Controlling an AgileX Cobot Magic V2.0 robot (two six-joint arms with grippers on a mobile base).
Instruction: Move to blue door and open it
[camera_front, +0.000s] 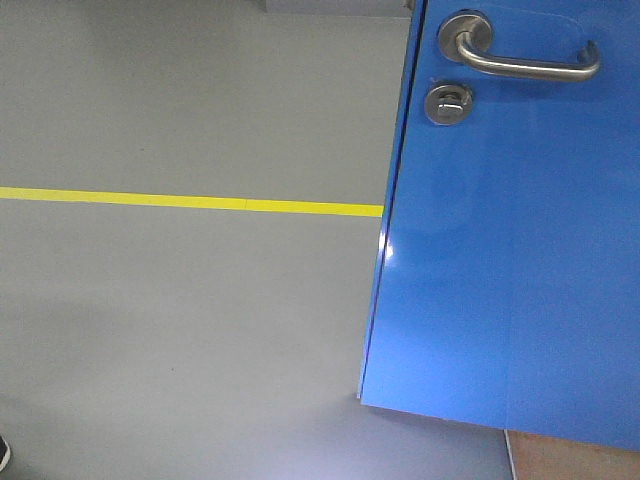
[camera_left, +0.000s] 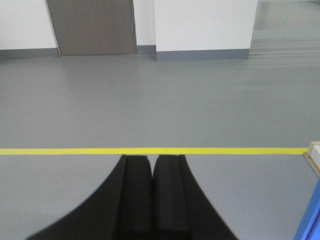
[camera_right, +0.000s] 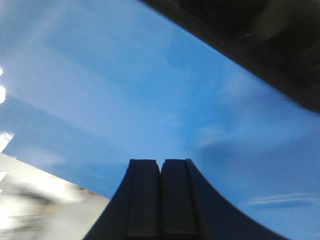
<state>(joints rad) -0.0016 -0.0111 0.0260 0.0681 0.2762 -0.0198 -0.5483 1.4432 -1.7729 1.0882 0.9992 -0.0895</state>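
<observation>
Ahead of the right gripper (camera_right: 160, 162), whose jaws are pressed together on nothing, the blue door (camera_right: 150, 85) fills almost the whole wrist view as a glossy bright-blue surface with soft reflections; whether the fingertips touch it cannot be told. From the front-facing view the door (camera_front: 510, 250) stands on the right side, its panel smooth and shiny, with a silver lever handle (camera_front: 525, 58) near the top, a round thumb-turn lock (camera_front: 448, 102) just below the handle's rose, and its vertical edge toward the grey floor (camera_front: 180, 320). A yellow floor line (camera_front: 190, 202) runs across the floor up to that edge. The left gripper (camera_left: 152, 160) is likewise clenched and empty, pointing over open floor toward the yellow line; the door shows only as a blue sliver (camera_left: 310, 220) well off to the right of its jaws. No writing or labels can be read.
</observation>
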